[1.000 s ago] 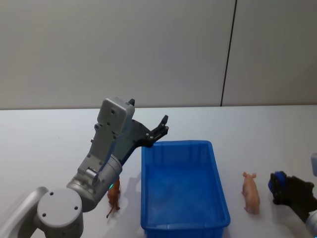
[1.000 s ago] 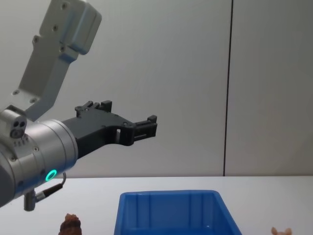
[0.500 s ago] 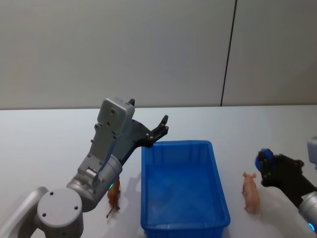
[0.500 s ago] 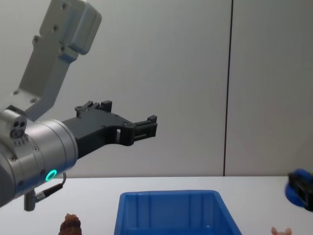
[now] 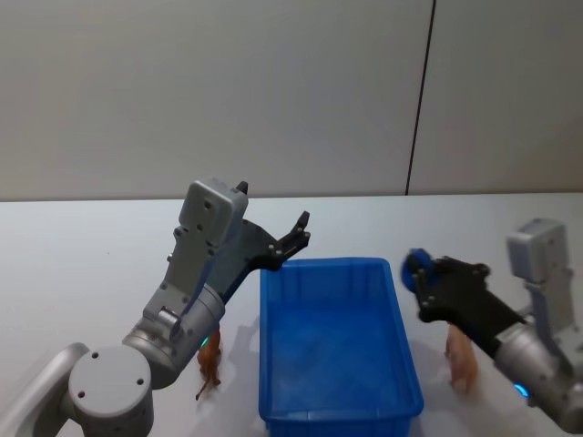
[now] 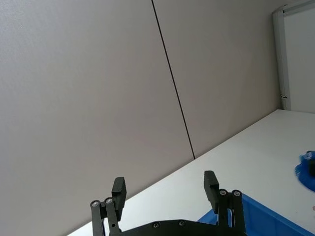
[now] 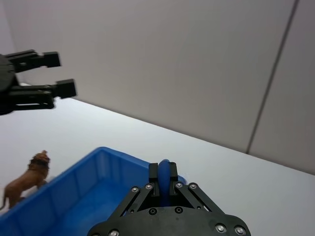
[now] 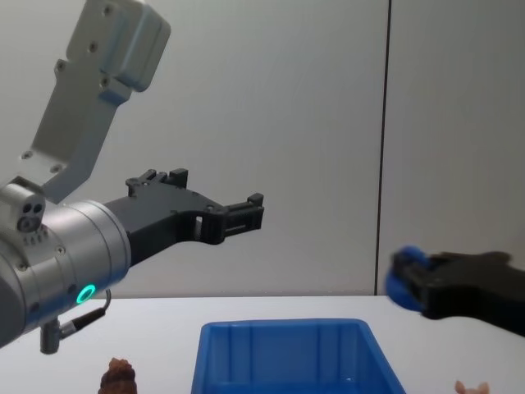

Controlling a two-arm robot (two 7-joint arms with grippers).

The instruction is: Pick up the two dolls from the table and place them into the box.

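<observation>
Flat white tabletop (image 5: 82,264), grey panelled wall (image 5: 228,91) behind. Mid-table, bright blue plastic bin (image 5: 324,265); brown lion doll (image 5: 210,362) just left, pink pig doll (image 5: 463,369) right. Gaping, empty left gripper (image 5: 296,232) over bin's far-left corner; right gripper (image 5: 417,270) pinched tight over its right rim.

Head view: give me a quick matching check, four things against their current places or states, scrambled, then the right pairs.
1. brown doll
2. pink doll
3. left gripper
4. right gripper

A. on the table, right of the box
B. open, high near the box's far left corner
C. on the table, left of the box
D. shut on a small blue thing, high at the box's right side

Pairs: 1-C, 2-A, 3-B, 4-D
</observation>
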